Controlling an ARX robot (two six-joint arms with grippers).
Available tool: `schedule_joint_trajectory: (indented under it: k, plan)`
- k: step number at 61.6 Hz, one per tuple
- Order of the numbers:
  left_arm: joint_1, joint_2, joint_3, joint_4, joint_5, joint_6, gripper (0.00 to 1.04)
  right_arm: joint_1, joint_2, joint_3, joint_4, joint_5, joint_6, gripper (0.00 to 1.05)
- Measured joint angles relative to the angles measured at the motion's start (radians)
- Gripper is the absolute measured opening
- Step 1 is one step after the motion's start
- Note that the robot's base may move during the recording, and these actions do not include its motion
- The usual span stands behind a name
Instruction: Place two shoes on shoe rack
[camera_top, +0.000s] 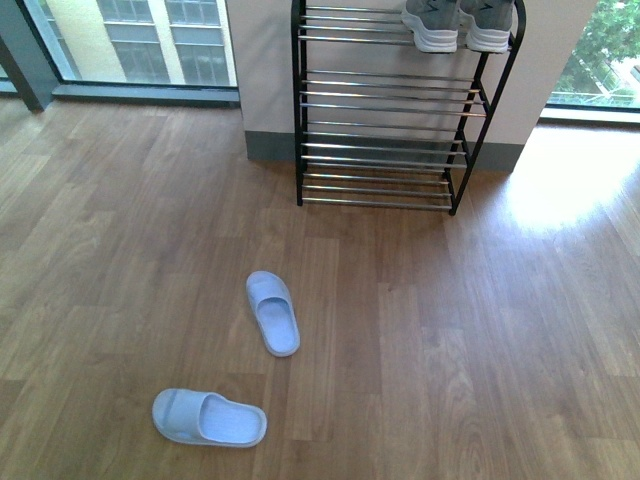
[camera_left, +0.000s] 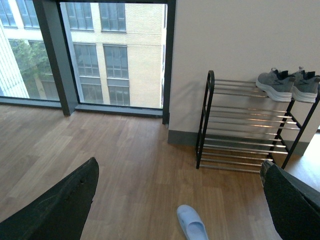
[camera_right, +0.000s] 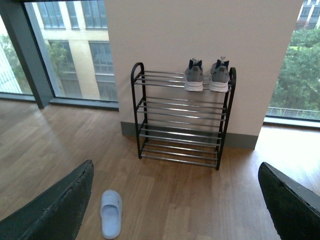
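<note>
Two grey sneakers (camera_top: 432, 24) (camera_top: 487, 25) stand side by side on the right end of the shoe rack's (camera_top: 385, 110) top tier; they also show as sneakers (camera_right: 194, 75) (camera_right: 219, 76) on the rack (camera_right: 180, 120) in the right wrist view and as sneakers (camera_left: 274, 83) (camera_left: 305, 85) in the left wrist view. Two pale blue slippers (camera_top: 273, 311) (camera_top: 208, 417) lie on the wooden floor before the rack. One slipper (camera_left: 192, 223) shows between the left gripper's (camera_left: 182, 200) open fingers, far below. The right gripper (camera_right: 175, 200) is open above the floor, a slipper (camera_right: 111, 212) near one finger. Neither arm shows in the front view.
The rack stands against a white wall pillar (camera_top: 265, 70) with a grey skirting. Floor-to-ceiling windows (camera_top: 130, 40) flank it on both sides. Bright sunlight (camera_top: 560, 180) falls on the floor right of the rack.
</note>
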Motion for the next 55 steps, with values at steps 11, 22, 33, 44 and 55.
schedule_joint_trajectory:
  k: [11,22,33,44,55]
  plan:
    - [0.000,0.000,0.000,0.000,0.000,0.000,0.95,0.000,0.000,0.000,0.000,0.000,0.000,0.95]
    - [0.000,0.000,0.000,0.000,0.000,0.000,0.95,0.000,0.000,0.000,0.000,0.001,0.000,0.95]
    - [0.000,0.000,0.000,0.000,0.000,0.000,0.95,0.000,0.000,0.000,0.000,0.000,0.000,0.95]
    - [0.000,0.000,0.000,0.000,-0.003,0.000,0.95,0.000,0.000,0.000,0.000,-0.003,0.000,0.95]
    - [0.000,0.000,0.000,0.000,-0.001,0.000,0.95,0.000,0.000,0.000,0.000,0.000,0.000,0.95]
